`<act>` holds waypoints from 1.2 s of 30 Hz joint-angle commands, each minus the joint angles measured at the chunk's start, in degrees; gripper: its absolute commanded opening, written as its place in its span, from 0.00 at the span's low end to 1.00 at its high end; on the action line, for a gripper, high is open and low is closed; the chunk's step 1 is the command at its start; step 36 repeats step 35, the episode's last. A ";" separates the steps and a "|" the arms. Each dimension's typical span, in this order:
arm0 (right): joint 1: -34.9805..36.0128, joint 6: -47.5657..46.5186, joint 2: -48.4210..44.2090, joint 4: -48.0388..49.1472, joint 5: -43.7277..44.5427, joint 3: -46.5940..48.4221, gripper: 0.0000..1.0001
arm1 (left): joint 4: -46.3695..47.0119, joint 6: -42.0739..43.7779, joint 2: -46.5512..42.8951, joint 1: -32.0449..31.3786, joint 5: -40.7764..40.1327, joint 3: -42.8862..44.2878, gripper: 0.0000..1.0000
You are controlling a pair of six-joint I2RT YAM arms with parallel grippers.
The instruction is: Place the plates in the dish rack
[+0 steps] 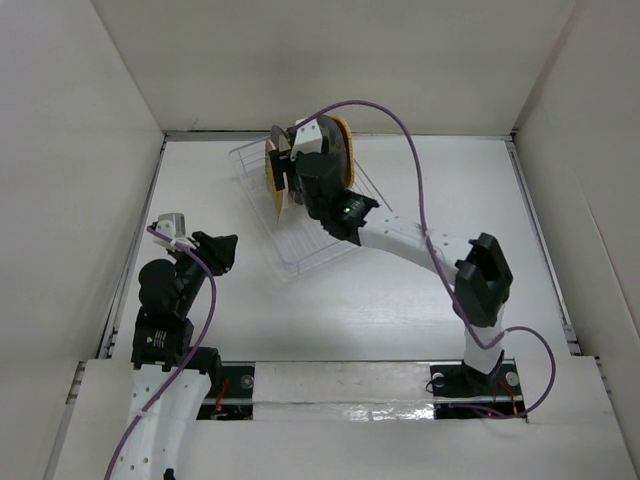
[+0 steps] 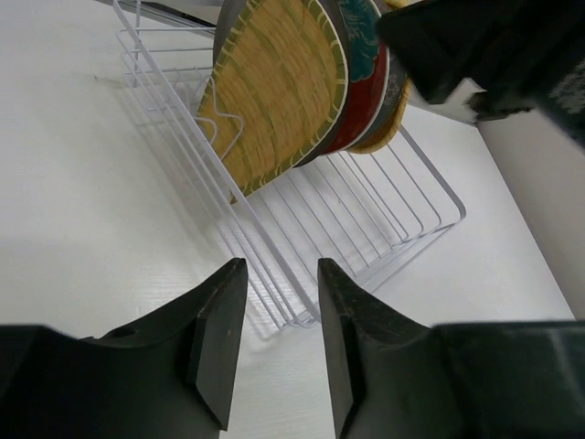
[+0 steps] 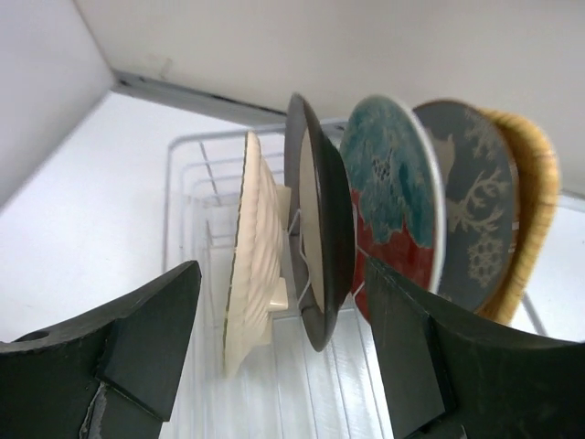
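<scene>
Five plates stand on edge in the wire dish rack [image 1: 312,250]. In the right wrist view, left to right, they are the yellow ribbed plate [image 3: 256,256], the brown-rimmed cream plate [image 3: 322,229], the red-rimmed teal plate [image 3: 393,183], the dark grey patterned plate [image 3: 471,201] and the orange plate [image 3: 532,183]. My right gripper [image 3: 283,347] is wide open just above them, with its jaws either side of the yellow and brown-rimmed plates and holding nothing. My left gripper [image 2: 279,306] is open and empty, well above the table near the rack's [image 2: 384,219] near-left corner.
White walls enclose the table on three sides. The rack sits askew at the back centre, close to the back wall. The right arm's elbow [image 1: 483,278] rises at the right. The left arm [image 1: 165,300] stays near the left wall.
</scene>
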 commanded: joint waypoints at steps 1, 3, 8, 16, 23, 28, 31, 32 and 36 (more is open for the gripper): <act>0.27 1.58 -10.16 7.55 -4.16 -3.53 0.78 | 1.44 0.06 -0.62 -0.32 -0.75 0.62 0.32; 0.27 1.58 -13.76 7.82 -5.31 -6.25 0.78 | 1.53 -0.02 -0.70 -0.32 -0.75 0.62 0.31; 0.27 2.55 -20.18 8.96 -6.19 -12.06 0.74 | 1.44 -0.03 -0.88 -0.32 -0.75 0.70 0.39; 0.27 7.55 -44.23 28.54 7.14 -42.15 0.00 | 1.53 0.41 -4.83 -0.32 -1.19 0.88 0.64; -5.70 15.46 -53.24 22.27 1.48 -49.87 0.57 | 2.41 0.33 -6.50 -0.32 0.04 0.36 0.71; -6.32 15.20 -51.67 13.20 -1.97 -45.92 0.68 | 2.85 0.41 -7.64 -0.32 0.92 0.09 0.71; -6.32 15.21 -51.57 13.18 -2.85 -45.64 0.69 | 2.93 0.33 -8.17 -0.32 0.74 0.00 0.71; -6.32 15.21 -51.57 13.36 -3.20 -45.64 0.69 | 3.02 0.24 -8.26 -0.32 0.74 -0.17 0.70; -5.79 15.03 -50.44 12.49 -4.61 -44.25 0.69 | 3.11 0.24 -8.00 -0.32 1.09 -0.17 0.69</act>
